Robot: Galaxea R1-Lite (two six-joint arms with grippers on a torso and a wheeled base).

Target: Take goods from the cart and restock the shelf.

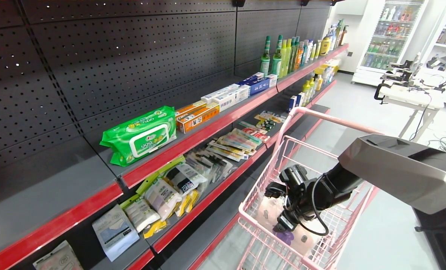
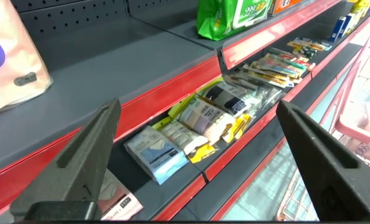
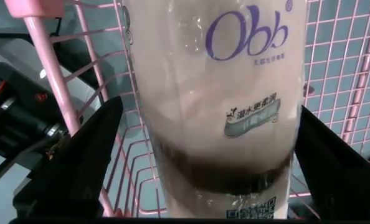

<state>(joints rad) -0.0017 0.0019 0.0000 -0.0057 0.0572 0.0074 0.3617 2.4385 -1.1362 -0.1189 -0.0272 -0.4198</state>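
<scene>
The pink wire cart (image 1: pixel 297 111) stands in the aisle beside the shelf. In it lies a pale pink tissue pack (image 1: pixel 267 214) with purple print, also close up in the right wrist view (image 3: pixel 216 93). My right gripper (image 1: pixel 283 224) is down inside the cart, open, with one finger (image 3: pixel 79 168) on each side of the pack (image 3: pixel 213 168); I cannot tell if they touch it. My left gripper (image 2: pixel 197 162) hangs open and holds nothing in front of the grey top shelf board (image 2: pixel 129 68). Another pink tissue pack (image 2: pixel 10 56) stands on that board.
A green wipes pack (image 1: pixel 140 135), boxed toothpaste (image 1: pixel 226 95) and bottles (image 1: pixel 283 56) line the top shelf farther along. Bagged goods (image 1: pixel 163 195) fill the shelf below. The red shelf edge (image 1: pixel 50 228) juts out. A white table (image 1: pixel 410 97) and coolers stand in the far aisle.
</scene>
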